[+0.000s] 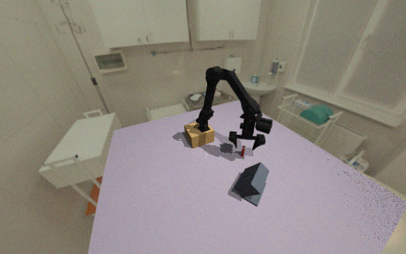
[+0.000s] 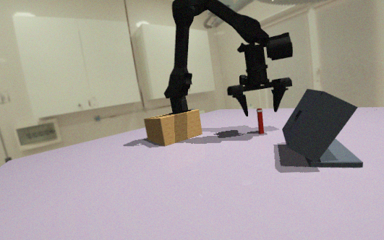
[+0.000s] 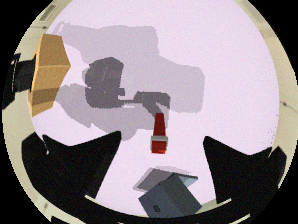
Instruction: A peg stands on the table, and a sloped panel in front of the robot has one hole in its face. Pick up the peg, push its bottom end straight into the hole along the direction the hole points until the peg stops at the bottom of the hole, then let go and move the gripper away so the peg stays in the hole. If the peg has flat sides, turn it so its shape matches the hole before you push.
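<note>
A red peg [image 1: 243,152] [image 2: 260,123] [image 3: 159,126] with a pale band near its top stands upright on the table and looks flat-sided. My gripper [image 1: 245,148] [image 2: 261,113] [image 3: 164,139] is open and empty, pointing down. Its fingertips are apart on either side of the peg's top in the views; exact depth is hard to tell. A dark grey sloped panel [image 1: 248,180] [image 2: 320,123] [image 3: 173,198] leans over a flat base. Its small slot-like hole [image 2: 298,115] [image 3: 156,208] shows in its face; in the top view the hole cannot be made out.
The arm stands on a wooden block [image 1: 199,137] [image 2: 173,128] [image 3: 51,65] behind the peg, to the left in the top and exterior views. The panel's base plate [image 2: 343,155] lies flat on the table [image 1: 160,199] [image 2: 152,195]. The arm's shadow falls around the peg.
</note>
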Available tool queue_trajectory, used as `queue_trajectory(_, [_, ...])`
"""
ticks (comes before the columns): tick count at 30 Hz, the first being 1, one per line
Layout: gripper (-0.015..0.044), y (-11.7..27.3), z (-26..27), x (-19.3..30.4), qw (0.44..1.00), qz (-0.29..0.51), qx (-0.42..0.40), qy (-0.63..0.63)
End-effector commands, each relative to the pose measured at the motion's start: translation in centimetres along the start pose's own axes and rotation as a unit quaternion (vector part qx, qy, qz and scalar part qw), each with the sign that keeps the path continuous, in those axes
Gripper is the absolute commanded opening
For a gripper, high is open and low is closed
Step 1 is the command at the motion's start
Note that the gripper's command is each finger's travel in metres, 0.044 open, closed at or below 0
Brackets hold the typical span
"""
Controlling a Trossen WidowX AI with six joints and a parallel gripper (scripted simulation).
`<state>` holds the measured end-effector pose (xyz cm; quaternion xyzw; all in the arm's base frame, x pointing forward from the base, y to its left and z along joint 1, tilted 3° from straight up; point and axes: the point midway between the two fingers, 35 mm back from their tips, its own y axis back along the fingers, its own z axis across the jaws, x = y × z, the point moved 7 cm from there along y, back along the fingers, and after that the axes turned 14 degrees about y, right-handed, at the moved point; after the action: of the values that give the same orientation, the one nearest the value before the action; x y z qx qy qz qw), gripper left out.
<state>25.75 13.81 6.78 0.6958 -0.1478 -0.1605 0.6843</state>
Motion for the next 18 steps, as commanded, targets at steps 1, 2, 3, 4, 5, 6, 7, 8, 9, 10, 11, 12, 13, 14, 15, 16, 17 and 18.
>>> queue_trajectory(1, [0.044, -1.2, 0.2, -0.1, 1.0, -0.002, -0.007, 0.002])
queue_trajectory(2, [0.044, -1.3, 0.2, -0.1, 1.0, -0.002, -0.007, 0.002])
queue_trajectory(3, [0.044, -1.5, 0.2, -0.1, 1.0, -0.002, -0.007, 0.002])
queue_trajectory(4, [0.044, -1.6, 0.3, -0.1, 1.0, -0.002, -0.007, 0.002])
queue_trajectory(5, [0.044, -1.8, 0.3, -0.1, 1.0, -0.002, -0.007, 0.002])
queue_trajectory(6, [0.044, -2.0, 0.3, -0.1, 1.0, -0.002, -0.007, 0.002])
queue_trajectory(7, [0.044, -2.1, 0.3, -0.2, 1.0, -0.002, -0.007, 0.002])
queue_trajectory(8, [0.044, -2.3, 0.3, -0.2, 1.0, -0.002, -0.007, 0.002])
queue_trajectory(9, [0.044, -2.4, 0.3, -0.2, 1.0, -0.002, -0.007, 0.002])
queue_trajectory(10, [0.044, -2.5, 0.3, -0.2, 1.0, -0.002, -0.007, 0.002])
queue_trajectory(11, [0.044, -2.5, 0.3, -0.2, 1.0, -0.002, -0.007, 0.002])
queue_trajectory(12, [0.044, -2.5, 0.3, -0.2, 1.0, -0.002, -0.007, 0.002])
queue_trajectory(13, [0.044, -2.5, 0.3, -0.2, 1.0, -0.002, -0.007, 0.002])
queue_trajectory(14, [0.044, -2.5, 0.3, -0.2, 1.0, -0.002, -0.007, 0.002])
queue_trajectory(15, [0.044, -2.5, 0.3, -0.2, 1.0, -0.002, -0.007, 0.002])
queue_trajectory(16, [0.044, -2.5, 0.3, -0.2, 1.0, -0.002, -0.007, 0.002])
queue_trajectory(17, [0.044, -2.5, 0.3, -0.2, 1.0, -0.002, -0.007, 0.002])
queue_trajectory(18, [0.044, -2.5, 0.3, -0.2, 1.0, -0.002, -0.007, 0.002])
